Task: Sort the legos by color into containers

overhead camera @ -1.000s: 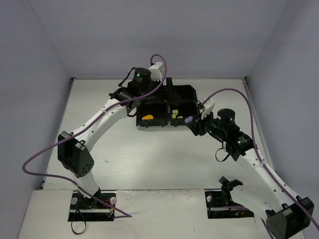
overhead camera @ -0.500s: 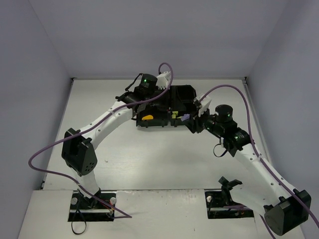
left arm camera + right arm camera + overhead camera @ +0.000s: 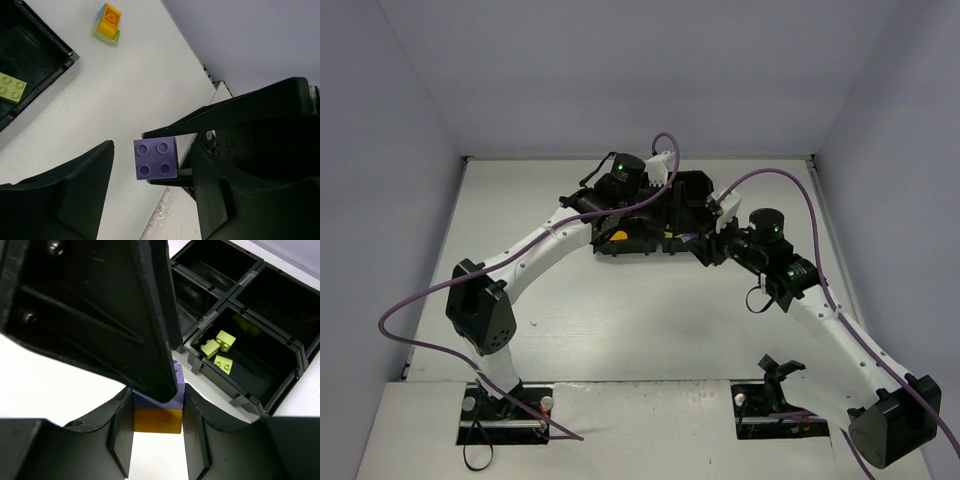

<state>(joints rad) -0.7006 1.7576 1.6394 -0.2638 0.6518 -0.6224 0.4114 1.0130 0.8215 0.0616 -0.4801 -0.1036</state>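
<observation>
- Both arms have closed in on each other over the tray's [image 3: 260,290] right edge, toward the back right of the surface [image 3: 125,85]. The left arm has swung right across the tray, and its fingers have narrowed.
- Right fingers [image 3: 120,435] are clamped on a stack [image 3: 156,407] of a purple brick [image 3: 156,159] on an orange brick [image 3: 156,421], held up off the surface beside the tray.
- Left fingers [image 3: 85,185] stand partly apart on either side of the purple brick, with a gap showing on each side and no contact yet.
- Lime bricks [image 3: 220,347] already lie in one compartment. An orange piece [image 3: 617,237] shows in the near-left one.
- A second loose stack [image 3: 107,29], orange on lime, waits on the surface beyond the tray.
- Step in hand, as I judge it: splitting the purple brick from the orange one, arm against arm.
- Next, the left fingers need to close squarely on the purple sides and pull straight off the studs while the right arm holds firm. A skewed pinch could twist the stack loose.
</observation>
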